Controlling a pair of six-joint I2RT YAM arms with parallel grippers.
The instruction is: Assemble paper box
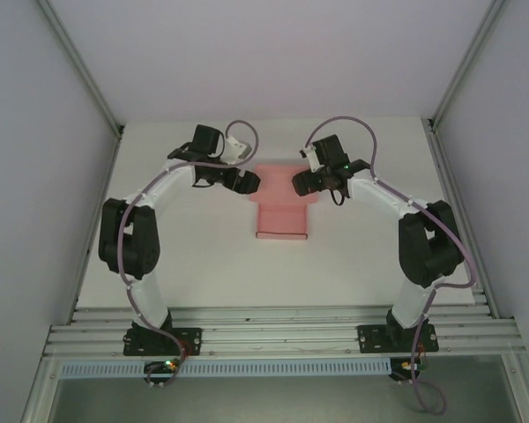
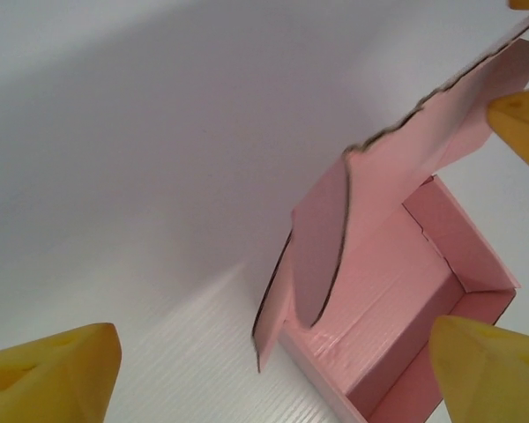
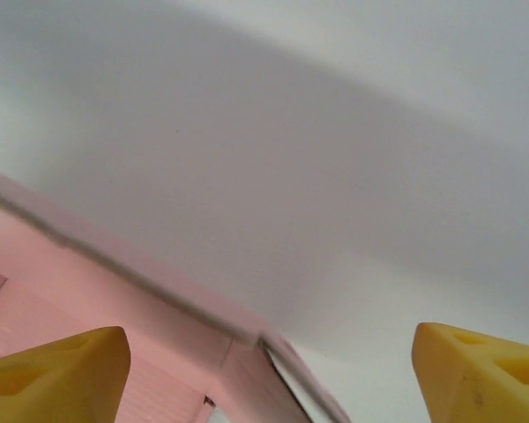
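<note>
White surface (image 1: 194, 264) inside a grey-walled enclosure (image 1: 35, 176); the paper box (image 1: 282, 220) sits toward its far middle, between the two claws. The tray (image 2: 406, 291) is formed, walls up. The lid panel (image 2: 463, 123) stands raised at the far end, its side flap (image 2: 322, 242) hanging loose over the tray. The left claw (image 1: 249, 182) is spread wide and empty beside the lid's left edge; the right claw (image 1: 297, 183) likewise at the right edge. Assessment: lid closure is in hand; the next move calls for tucking the flaps inside the walls while lowering the lid.
</note>
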